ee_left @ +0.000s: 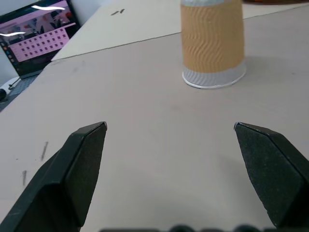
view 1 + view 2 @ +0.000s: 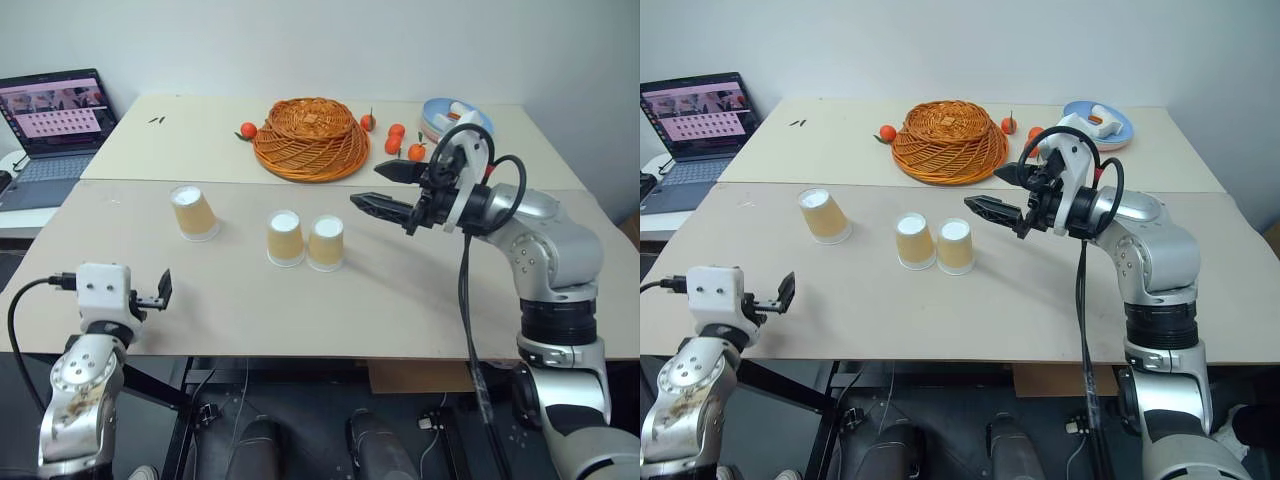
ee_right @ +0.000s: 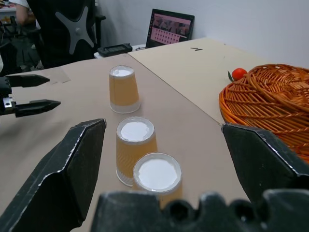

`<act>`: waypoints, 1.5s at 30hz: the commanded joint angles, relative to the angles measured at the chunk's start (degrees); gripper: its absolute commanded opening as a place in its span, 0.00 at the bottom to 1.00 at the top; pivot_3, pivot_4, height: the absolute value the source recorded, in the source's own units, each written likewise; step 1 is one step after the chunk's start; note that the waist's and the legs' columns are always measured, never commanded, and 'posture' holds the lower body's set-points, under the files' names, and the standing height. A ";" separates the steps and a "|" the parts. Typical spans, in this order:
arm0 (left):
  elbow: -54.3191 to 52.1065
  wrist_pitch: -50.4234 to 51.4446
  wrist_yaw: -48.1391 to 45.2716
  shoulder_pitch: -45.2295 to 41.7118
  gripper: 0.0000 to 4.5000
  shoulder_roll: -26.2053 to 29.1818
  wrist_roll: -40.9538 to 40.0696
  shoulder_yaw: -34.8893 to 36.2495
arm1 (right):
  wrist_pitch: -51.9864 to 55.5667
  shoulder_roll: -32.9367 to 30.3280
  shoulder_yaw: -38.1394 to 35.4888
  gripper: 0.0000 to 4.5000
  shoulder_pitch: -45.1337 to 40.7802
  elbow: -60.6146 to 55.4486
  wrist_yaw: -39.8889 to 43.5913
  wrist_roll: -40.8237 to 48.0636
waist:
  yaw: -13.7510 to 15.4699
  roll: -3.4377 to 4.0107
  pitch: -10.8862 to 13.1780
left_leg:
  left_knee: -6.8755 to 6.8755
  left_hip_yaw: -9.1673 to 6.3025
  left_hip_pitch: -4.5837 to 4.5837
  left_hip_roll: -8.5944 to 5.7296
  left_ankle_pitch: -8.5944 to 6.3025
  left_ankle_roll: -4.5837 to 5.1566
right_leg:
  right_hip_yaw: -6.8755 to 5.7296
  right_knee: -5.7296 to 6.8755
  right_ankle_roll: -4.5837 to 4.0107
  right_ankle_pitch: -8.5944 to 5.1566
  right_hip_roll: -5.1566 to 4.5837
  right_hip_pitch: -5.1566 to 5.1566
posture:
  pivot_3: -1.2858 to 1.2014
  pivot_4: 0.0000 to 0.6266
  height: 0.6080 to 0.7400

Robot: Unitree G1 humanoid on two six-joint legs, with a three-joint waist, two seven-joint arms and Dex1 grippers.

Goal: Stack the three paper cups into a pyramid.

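While two of the three paper cups already stand side by side and touching near the middle of the desk (image 2: 420, 300), the base row of the pyramid appears to be in place and the top tier is the step in hand. The left base cup (image 2: 285, 238) and the right base cup (image 2: 325, 243) both sit upside down, white bases up. The third cup (image 2: 194, 212) stands apart from them toward the left edge of the desk, also inverted and slightly tilted in appearance.

The right claw (image 2: 385, 190) hovers above the desk just to the right of the pair, jaws spread wide and empty. The left claw (image 2: 160, 289) sits low by the near left corner of the desk, jaws likewise released and empty, with the third cup ahead of it in the left wrist view.

The next move calls for a claw to close on the third cup around its tapered wall, lift it clear, and set it centred over the seam between the two base cups. Light contact is advisable, since the base cups are likely easy to displace.

Each cup is tan ribbed paper with a white rim band.
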 commanded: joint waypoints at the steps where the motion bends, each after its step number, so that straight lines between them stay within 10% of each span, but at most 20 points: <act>1: 10.23 -3.54 -6.69 -8.72 1.00 3.51 0.20 -3.87 | 0.47 -0.78 -2.21 0.99 -0.11 -2.99 -2.91 1.44 | 0.43 -0.01 -0.01 | 0.00 -0.01 -0.01 0.00 0.05 0.05 | -0.05 0.00 0.02 0.02 0.01 0.01 | 0.52 0.24 0.48; 15: 38.71 -15.53 -14.87 -29.16 1.00 6.07 2.71 -8.74 | 2.56 -4.28 -1.13 0.99 5.24 -8.05 -0.94 5.98 | 0.45 -0.06 -0.03 | -0.19 0.00 -0.28 -0.05 0.06 0.06 | -0.04 -0.09 -0.24 0.20 -0.07 -0.17 | 0.52 0.24 0.48; 45: 55.19 -17.95 -17.24 -44.28 1.00 2.61 0.24 -8.52 | -0.34 -6.97 4.43 0.99 9.63 -9.17 0.54 3.82 | 0.34 -0.08 -0.02 | -0.13 -0.01 -0.28 -0.10 0.06 0.06 | -0.02 -0.08 -0.21 0.19 -0.10 -0.14 | 0.52 0.24 0.48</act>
